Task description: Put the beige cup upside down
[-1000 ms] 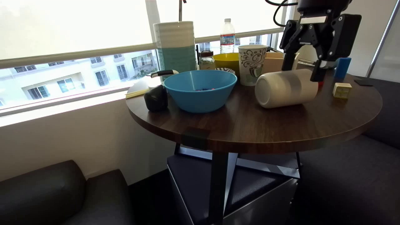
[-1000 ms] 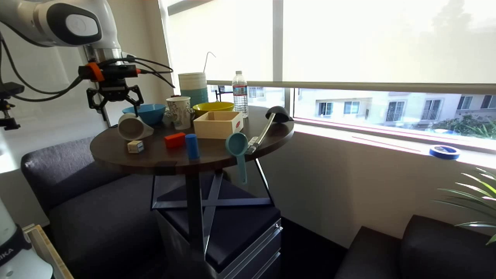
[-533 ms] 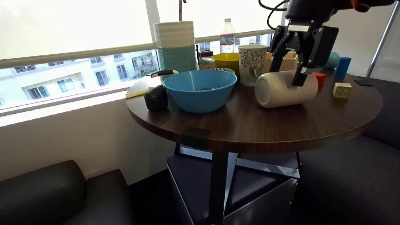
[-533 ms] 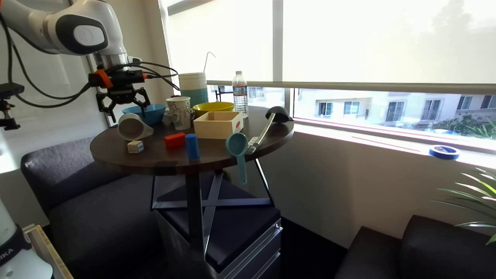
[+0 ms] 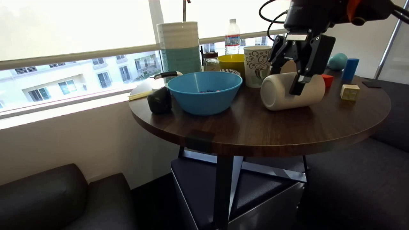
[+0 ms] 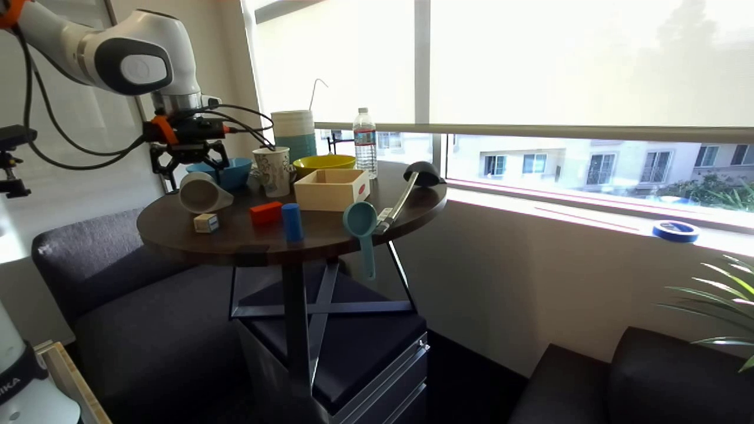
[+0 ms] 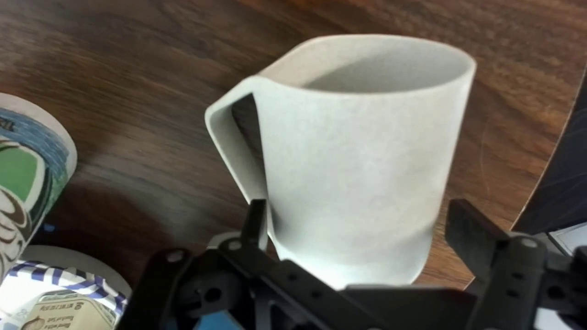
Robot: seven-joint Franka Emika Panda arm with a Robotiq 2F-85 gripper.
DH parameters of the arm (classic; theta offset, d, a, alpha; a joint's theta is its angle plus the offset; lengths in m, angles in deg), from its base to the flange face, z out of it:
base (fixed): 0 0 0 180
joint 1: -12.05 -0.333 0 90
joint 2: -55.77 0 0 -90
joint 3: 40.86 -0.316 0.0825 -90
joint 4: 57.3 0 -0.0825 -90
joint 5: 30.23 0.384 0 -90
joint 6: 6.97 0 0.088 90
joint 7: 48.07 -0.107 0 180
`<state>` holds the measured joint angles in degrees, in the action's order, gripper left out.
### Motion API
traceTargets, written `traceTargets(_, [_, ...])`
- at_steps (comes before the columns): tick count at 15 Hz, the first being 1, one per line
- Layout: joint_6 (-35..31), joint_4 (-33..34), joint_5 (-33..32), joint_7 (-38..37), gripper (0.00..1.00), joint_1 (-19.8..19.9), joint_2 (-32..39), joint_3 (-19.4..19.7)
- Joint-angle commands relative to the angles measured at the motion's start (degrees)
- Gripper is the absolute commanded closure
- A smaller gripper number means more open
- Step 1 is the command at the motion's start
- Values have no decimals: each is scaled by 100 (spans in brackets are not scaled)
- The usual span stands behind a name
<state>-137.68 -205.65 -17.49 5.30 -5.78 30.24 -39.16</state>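
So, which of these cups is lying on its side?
The plain beige cup with a handle, lying on the table; the patterned cup stands upright.

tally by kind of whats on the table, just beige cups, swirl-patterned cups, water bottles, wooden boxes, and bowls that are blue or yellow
Beige cup: 1
Swirl-patterned cup: 1
Water bottle: 1
Wooden box: 1
Blue bowl and yellow bowl: 2
Total: 6

"What's the table (image 5: 249,127) like?"
"Round, dark brown wood."
"And on it?"
"The beige cup (image 7: 357,174), lying on its side, with a small cube (image 6: 206,223) near its mouth. A blue bowl (image 5: 204,99), a patterned paper cup (image 5: 256,67) standing upright, a wooden box (image 6: 323,195), a red block (image 6: 266,213), an upright blue cylinder (image 6: 292,222)."
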Motion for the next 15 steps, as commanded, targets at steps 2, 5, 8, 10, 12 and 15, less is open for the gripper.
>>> traceTargets(2, [-79,17,535,493,0,-110,107,133])
traceTargets(5, [-127,-19,789,746,0,-69,99,186])
traceTargets(8, [-171,-61,1007,954,26,-41,77,252])
traceTargets(10, [-208,-85,1151,1027,38,-12,56,292])
traceTargets(12, [-254,-119,1311,1082,38,7,25,338])
traceTargets(15, [-337,-196,1788,1347,38,-59,-137,485])
